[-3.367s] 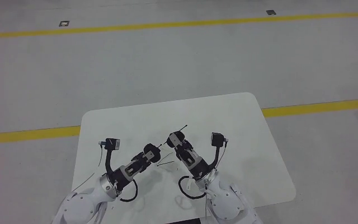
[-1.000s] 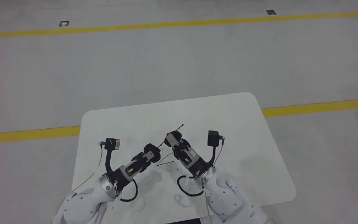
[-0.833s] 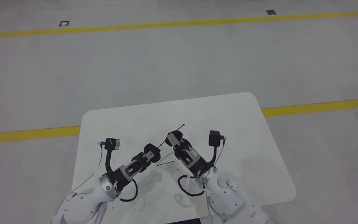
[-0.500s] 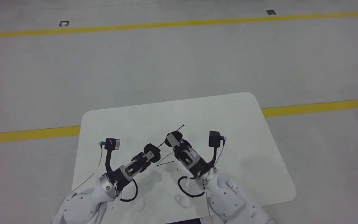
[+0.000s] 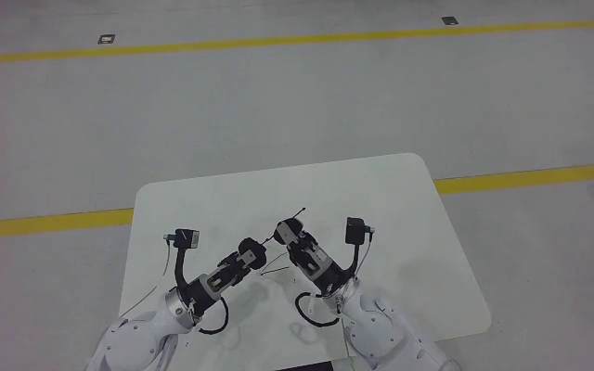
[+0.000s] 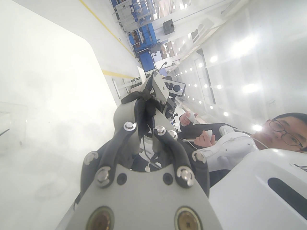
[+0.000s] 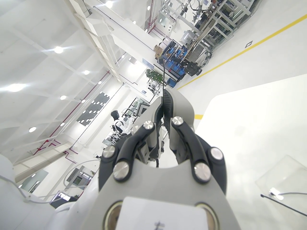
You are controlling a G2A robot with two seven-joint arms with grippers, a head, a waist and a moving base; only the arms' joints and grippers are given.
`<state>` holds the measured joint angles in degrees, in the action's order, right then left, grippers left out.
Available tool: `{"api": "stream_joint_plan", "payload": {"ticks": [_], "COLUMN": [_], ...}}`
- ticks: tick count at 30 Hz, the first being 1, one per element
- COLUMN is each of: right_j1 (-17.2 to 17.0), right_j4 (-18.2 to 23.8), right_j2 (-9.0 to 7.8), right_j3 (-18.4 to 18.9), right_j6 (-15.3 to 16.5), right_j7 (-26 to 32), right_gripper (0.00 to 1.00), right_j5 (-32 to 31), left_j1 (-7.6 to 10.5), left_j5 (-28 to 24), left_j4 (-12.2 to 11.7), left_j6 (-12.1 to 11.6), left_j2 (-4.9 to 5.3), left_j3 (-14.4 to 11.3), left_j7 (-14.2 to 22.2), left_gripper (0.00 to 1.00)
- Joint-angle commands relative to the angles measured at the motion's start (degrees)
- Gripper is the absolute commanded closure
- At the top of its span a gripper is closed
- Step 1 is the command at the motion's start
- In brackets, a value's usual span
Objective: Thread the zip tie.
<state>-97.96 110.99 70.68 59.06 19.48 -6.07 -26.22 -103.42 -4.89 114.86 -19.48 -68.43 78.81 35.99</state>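
The right end effector (image 7: pixel 165 99) is clenched on the black zip tie (image 7: pixel 163 77), whose end sticks out past its tips, above the table (image 5: pixel 390 195). The left end effector (image 5: pixel 252 247), also pinched closed, sits just beside it.

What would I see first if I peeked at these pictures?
First you would see the two robot arms. The left gripper and the right gripper are close together over the near part of the white table. The right gripper pinches a thin black zip tie, which pokes out past its fingertips like a little antenna.
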Motion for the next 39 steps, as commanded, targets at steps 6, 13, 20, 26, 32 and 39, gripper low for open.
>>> {"api": "stream_joint_plan", "payload": {"ticks": [6, 13, 20, 26, 32, 39], "right_j1": [0.34, 0.67, 1.30, 1.70, 1.85, 1.70], "right_j4": [0.33, -0.37, -1.01, -0.98, -0.79, -0.55], "right_j2": [-0.41, -0.84, -1.04, -1.25, -1.54, -1.89], "right_j3": [-0.48, -0.98, -1.49, -1.84, -2.06, -2.05], "right_j6": [0.00, 0.00, 0.00, 0.00, 0.00, 0.00], "right_j7": [-0.79, -1.19, -2.13, -2.61, -2.69, -3.38], "right_gripper": [1.00, 1.00, 1.00, 1.00, 1.00, 1.00], "right_j5": [0.29, 0.24, 0.49, 0.66, 0.58, 0.53], "left_j1": [0.00, 0.00, 0.00, 0.00, 0.00, 0.00], "left_j5": [0.00, 0.00, 0.00, 0.00, 0.00, 0.00], "left_j4": [0.00, 0.00, 0.00, 0.00, 0.00, 0.00], "left_j6": [0.00, 0.00, 0.00, 0.00, 0.00, 0.00], "left_j2": [0.00, 0.00, 0.00, 0.00, 0.00, 0.00], "left_j3": [0.00, 0.00, 0.00, 0.00, 0.00, 0.00], "left_j7": [0.00, 0.00, 0.00, 0.00, 0.00, 0.00], "left_gripper": [1.00, 1.00, 1.00, 1.00, 1.00, 1.00]}}
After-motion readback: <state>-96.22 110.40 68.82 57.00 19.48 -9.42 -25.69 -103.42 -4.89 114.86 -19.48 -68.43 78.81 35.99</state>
